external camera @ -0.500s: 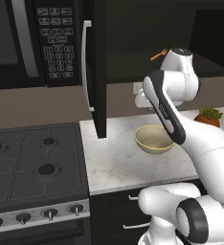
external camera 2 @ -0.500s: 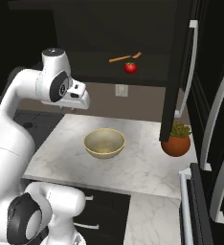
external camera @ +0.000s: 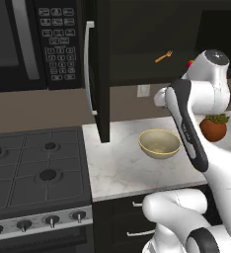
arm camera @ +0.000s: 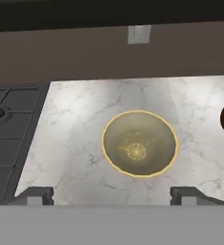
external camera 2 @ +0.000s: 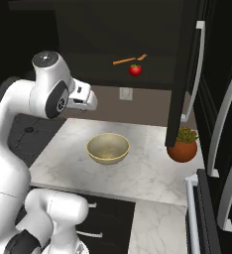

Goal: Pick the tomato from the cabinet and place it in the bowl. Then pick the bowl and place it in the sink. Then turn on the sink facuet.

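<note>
The small red tomato (external camera 2: 135, 70) rests on the dark shelf inside the open cabinet (external camera 2: 183, 74), in front of an orange utensil (external camera 2: 130, 59). In the left base view the tomato (external camera: 189, 64) peeks out from behind my arm. The pale yellow bowl (external camera 2: 108, 148) (external camera: 159, 143) (arm camera: 139, 143) stands upright and empty on the marble counter (external camera 2: 152, 173), below the cabinet. My gripper (arm camera: 111, 196) hovers above the bowl's near side, open, with nothing between its widely spread fingertips (arm camera: 35, 195), well below and in front of the tomato.
The cabinet door (external camera: 101, 74) with its silver bar handle (external camera: 90, 69) juts out over the counter's left end. A potted plant (external camera 2: 182, 148) stands right of the bowl. A gas stove (external camera: 33, 168) and a microwave (external camera: 33, 39) sit to the left.
My arm's upper joints have drawn back from the cabinet, and my hand has shifted slightly right. The bowl and the tomato have not moved.
</note>
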{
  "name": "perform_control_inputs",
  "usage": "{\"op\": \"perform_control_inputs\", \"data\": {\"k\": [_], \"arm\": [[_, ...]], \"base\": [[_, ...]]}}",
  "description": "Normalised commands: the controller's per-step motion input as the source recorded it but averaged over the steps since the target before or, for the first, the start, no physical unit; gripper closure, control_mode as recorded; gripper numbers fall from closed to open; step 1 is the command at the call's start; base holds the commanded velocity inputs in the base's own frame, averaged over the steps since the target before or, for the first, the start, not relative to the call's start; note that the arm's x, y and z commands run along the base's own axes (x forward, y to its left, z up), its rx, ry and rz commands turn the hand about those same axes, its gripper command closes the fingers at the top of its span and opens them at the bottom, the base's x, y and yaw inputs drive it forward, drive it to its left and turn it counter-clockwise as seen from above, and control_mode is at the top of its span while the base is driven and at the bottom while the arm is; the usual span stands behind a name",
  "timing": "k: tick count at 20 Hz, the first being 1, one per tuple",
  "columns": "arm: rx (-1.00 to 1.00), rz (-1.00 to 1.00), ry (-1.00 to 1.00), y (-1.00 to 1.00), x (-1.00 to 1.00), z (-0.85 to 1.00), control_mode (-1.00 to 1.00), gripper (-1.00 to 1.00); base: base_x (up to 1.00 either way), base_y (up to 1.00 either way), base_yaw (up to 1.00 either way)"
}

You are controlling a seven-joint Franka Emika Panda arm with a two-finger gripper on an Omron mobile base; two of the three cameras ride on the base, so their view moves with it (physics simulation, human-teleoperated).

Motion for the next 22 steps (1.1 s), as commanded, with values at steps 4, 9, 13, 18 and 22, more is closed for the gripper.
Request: {"op": "perform_control_inputs", "data": {"k": [4,9,13,18,22], "arm": [[-0.04,-0.23,-0.35,-0.77,-0.14,0.66,-1.00,-1.00],[-0.03,-0.32,-0.20,-0.84,0.00,0.70,-1.00,-1.00],[0.00,-0.29,-0.09,-0.96,0.01,0.55,-1.00,-1.00],[0.01,-0.13,-0.01,-0.56,0.46,0.26,-1.00,-1.00],[0.01,0.02,0.00,-0.12,0.59,0.00,-1.00,-1.00]], "base": [[0.00,0.00,0.00],[0.00,0.00,0.00],[0.00,0.00,0.00],[0.00,0.00,0.00],[0.00,0.00,0.00]]}}
